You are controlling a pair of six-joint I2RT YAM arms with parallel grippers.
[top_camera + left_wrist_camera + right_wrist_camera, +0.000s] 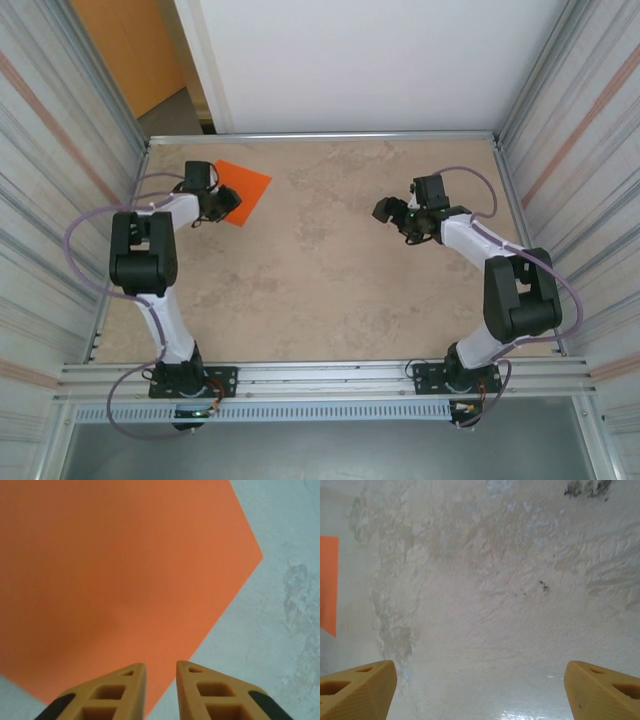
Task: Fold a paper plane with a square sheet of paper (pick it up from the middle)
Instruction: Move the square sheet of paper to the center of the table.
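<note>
The square sheet of paper (247, 188) lies flat on the table at the back left, bright orange and turned like a diamond. My left gripper (222, 203) is down over its near-left part. In the left wrist view the sheet (110, 570) spreads under the left gripper (161, 666), whose jaws stand a narrow gap apart with the sheet's edge running beneath that gap. My right gripper (385, 210) hovers open over bare table at the centre right. In the right wrist view the right gripper (480, 667) is wide open, and a strip of the sheet (328, 582) shows at the left edge.
The beige mottled table (320, 280) is boxed in by striped walls left (60, 170) and right (580, 150), with a white panel (370, 60) behind. A dull orange-brown wall panel (130, 50) stands beyond the back left corner.
</note>
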